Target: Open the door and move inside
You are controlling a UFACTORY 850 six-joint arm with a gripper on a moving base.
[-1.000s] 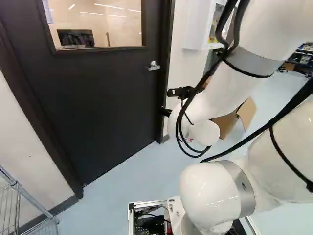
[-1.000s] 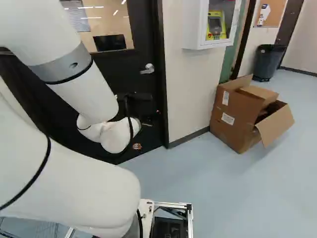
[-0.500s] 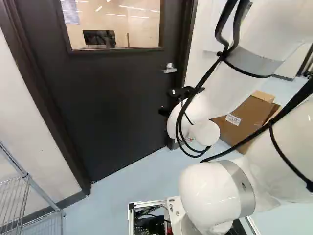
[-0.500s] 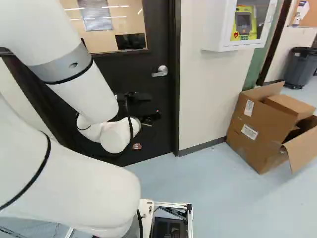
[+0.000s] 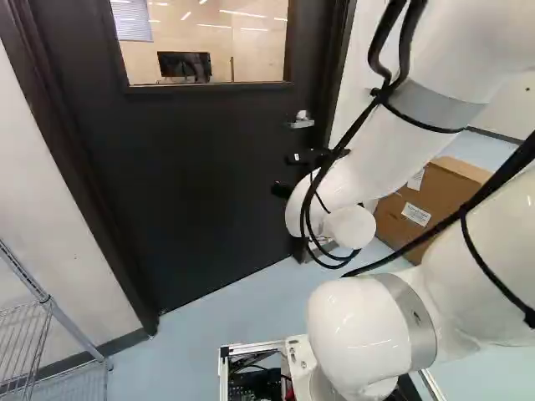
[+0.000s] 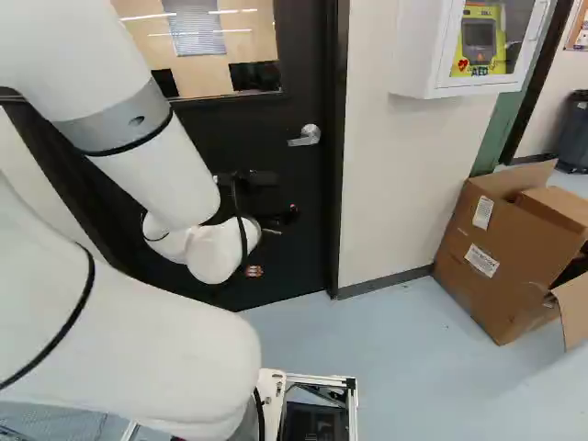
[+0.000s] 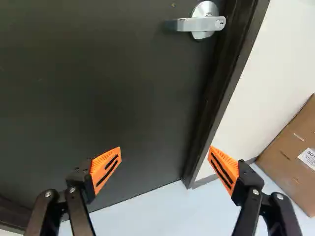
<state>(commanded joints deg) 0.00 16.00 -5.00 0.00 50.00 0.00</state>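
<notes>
Left base view: the dark door (image 5: 201, 184) is on the left, shut, and probably heavy. Nearer, by its right side, the gripper (image 7: 164, 149) has its fingers spread wide, holding nothing. Higher, at the door's right edge, the shiny handle (image 7: 199, 24) looks hard, maybe slippery; best grab its left end.

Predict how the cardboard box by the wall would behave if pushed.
The cardboard box would probably slide rather than roll: its sides are flat and the floor looks smooth. Its open flap would likely bend, being thin board. It may be light for its size, though its contents cannot be made out.
</notes>
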